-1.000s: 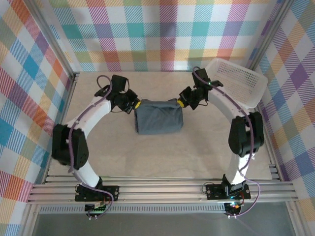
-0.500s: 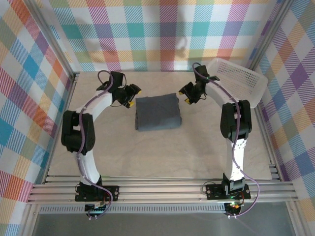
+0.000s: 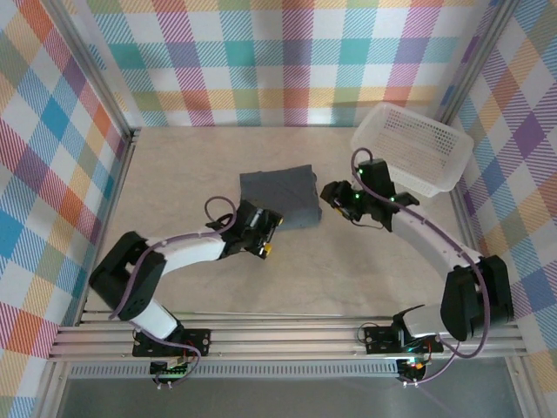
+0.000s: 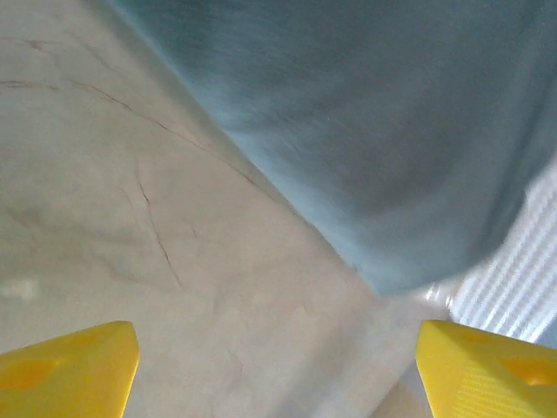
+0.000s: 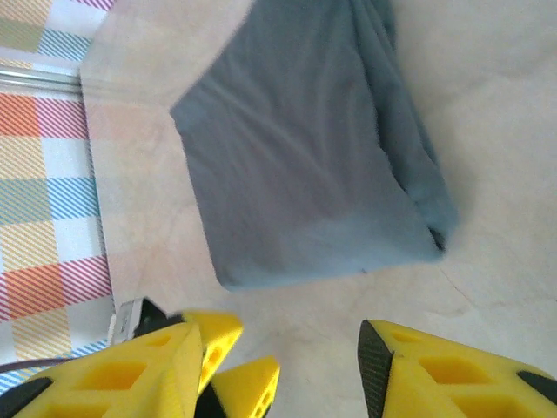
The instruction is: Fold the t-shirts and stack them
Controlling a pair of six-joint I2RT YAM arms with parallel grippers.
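Charcoal-grey cloth sits a little above the middle of the overhead view: the t-shirt point(image 3: 278, 198) lies folded into a compact, roughly square packet, flat on the pale table point(image 3: 174, 174). In the right wrist view the t-shirt point(image 5: 305, 174) fills the upper middle of the frame. Its top face is smooth, and the layered edges bunch along the right side down to a corner at the lower right. In the left wrist view the t-shirt point(image 4: 374, 131) takes the upper right, its edge running diagonally across bare table point(image 4: 130, 218).

Judging by this, the folding of this shirt looks done or close to it, with only slight unevenness along that layered edge. Stacking is what appears left: one folded shirt is on the table and nothing lies on top of it. The white basket point(image 3: 418, 148) stands at the upper right, just beyond the shirt; I cannot tell whether it holds anything.

The left gripper point(image 3: 271, 237) sits just beside the lower left corner of the packet. Seen from its own wrist, the left gripper point(image 4: 278, 374) has its yellow fingertips point(image 4: 70, 361) far apart at the bottom corners of the frame, with only table between them. The jaws are spread wide and hold nothing.

The right gripper point(image 3: 329, 193) is just beside the shirt's right edge. Seen from its own wrist, the right gripper point(image 5: 283, 348) shows a clear gap between its yellow fingers point(image 5: 435, 370), narrower than the left's. The jaws are parted, grip nothing, and stand short of the cloth.
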